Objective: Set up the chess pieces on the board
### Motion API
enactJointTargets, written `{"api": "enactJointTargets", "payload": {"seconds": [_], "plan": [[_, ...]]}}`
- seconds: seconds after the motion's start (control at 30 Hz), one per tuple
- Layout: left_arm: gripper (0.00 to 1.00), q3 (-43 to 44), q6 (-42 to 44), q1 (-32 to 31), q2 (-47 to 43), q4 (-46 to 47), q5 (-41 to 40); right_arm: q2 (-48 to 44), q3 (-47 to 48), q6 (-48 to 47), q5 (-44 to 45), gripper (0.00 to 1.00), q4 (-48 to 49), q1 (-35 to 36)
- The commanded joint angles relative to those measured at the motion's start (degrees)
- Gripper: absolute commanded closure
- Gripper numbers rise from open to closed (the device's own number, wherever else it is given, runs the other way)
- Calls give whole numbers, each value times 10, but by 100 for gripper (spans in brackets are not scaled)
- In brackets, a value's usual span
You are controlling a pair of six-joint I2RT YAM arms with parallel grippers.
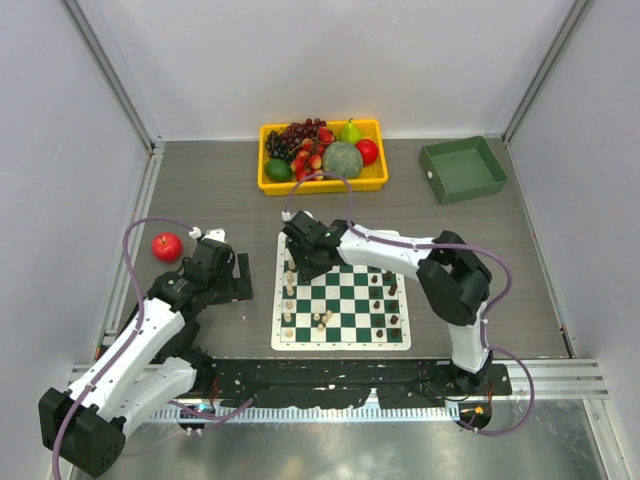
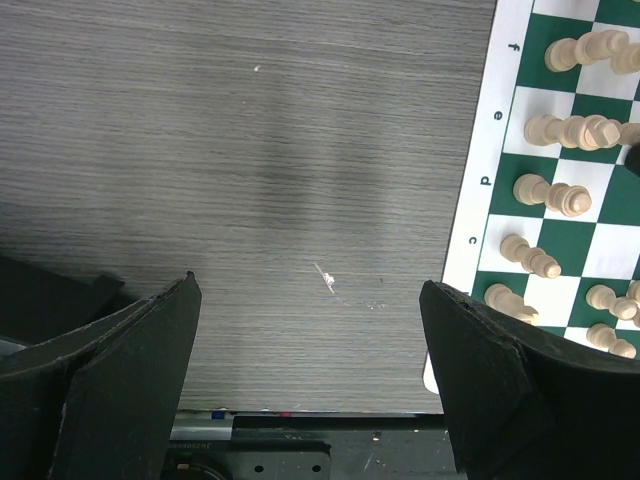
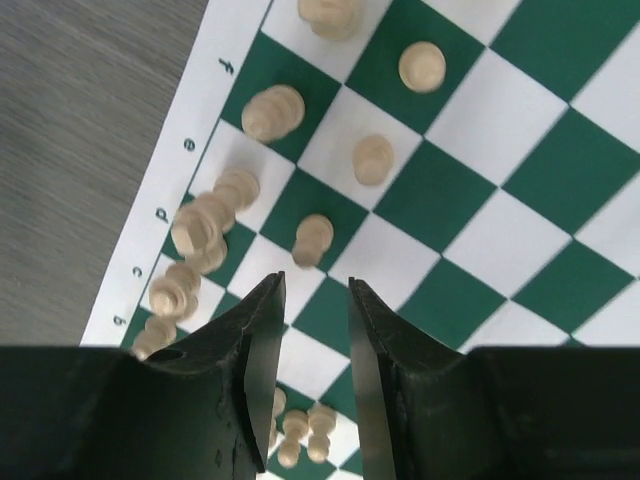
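Note:
The green-and-white board (image 1: 340, 343) lies in front of the arms. Cream chess pieces (image 1: 289, 290) stand along its left side, a few more near the front middle (image 1: 322, 320), and dark pieces (image 1: 392, 300) toward the right. My right gripper (image 1: 300, 262) hovers over the board's far-left part. In the right wrist view it (image 3: 315, 285) is open by a narrow gap and empty, with a cream pawn (image 3: 313, 238) just beyond the tips. My left gripper (image 1: 237, 280) is wide open and empty (image 2: 310, 290) over bare table left of the board (image 2: 500, 150); cream pieces (image 2: 560, 195) show on the board.
A yellow tray (image 1: 320, 186) of fruit stands at the back centre. A green bin (image 1: 462, 168) is at the back right. A red apple (image 1: 167, 246) lies on the table left of my left arm.

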Motion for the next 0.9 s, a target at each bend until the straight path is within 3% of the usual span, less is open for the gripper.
{"api": "enactJointTargets", "payload": {"seconds": [0.0, 0.3, 0.87], "plan": [[0, 7, -1, 1, -5, 6, -4, -110, -46, 9, 6, 62, 7, 2], [0, 9, -4, 2, -3, 8, 2, -171, -151, 29, -40, 62, 18, 36], [0, 7, -7, 2, -7, 8, 1, -117, -138, 21, -64, 64, 10, 68]]}}
